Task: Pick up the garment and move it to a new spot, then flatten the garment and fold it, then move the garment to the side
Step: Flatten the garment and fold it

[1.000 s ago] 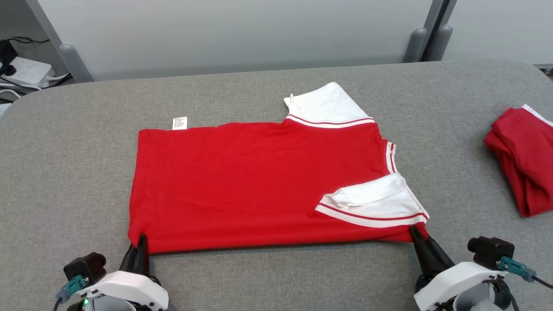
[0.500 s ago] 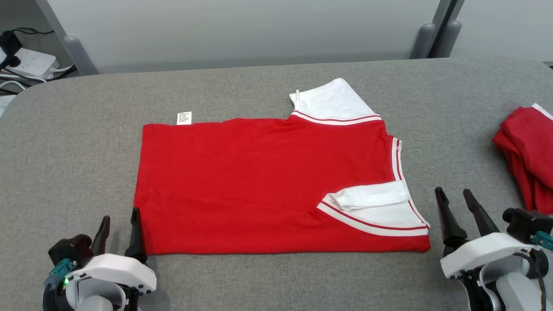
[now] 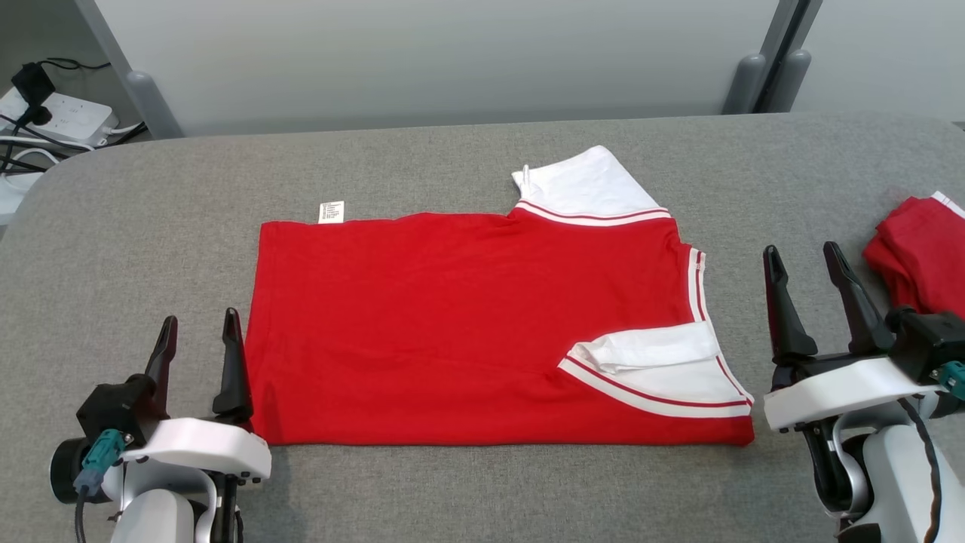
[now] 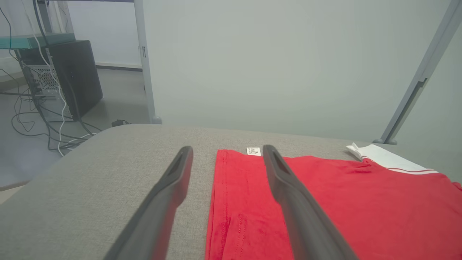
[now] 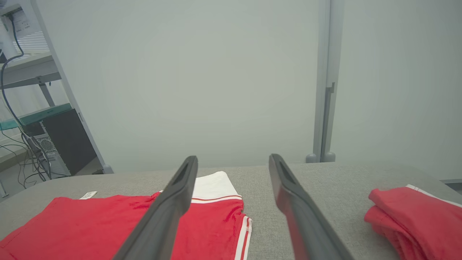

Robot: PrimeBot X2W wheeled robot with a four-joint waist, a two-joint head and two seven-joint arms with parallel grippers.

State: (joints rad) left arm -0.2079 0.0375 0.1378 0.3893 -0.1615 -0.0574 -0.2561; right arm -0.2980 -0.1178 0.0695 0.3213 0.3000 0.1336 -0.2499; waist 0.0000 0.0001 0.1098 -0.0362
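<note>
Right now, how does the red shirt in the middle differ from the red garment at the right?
The middle shirt lies spread flat; the right garment is bunched in thick folds. The middle shirt shows broad white sleeves; the right garment, a thin white edge. Both are red, on the grey table.

Shirt (image 3: 482, 332) lies folded flat on table (image 3: 452, 490). Left gripper (image 3: 200, 332) and right gripper (image 3: 803, 260) flank it, jaws spread, holding nothing.

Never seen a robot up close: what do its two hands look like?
The left gripper and right gripper each have two long, tapering black fingers on a glossy white shell, with a black camera block and teal cable plug at the outer side.
</note>
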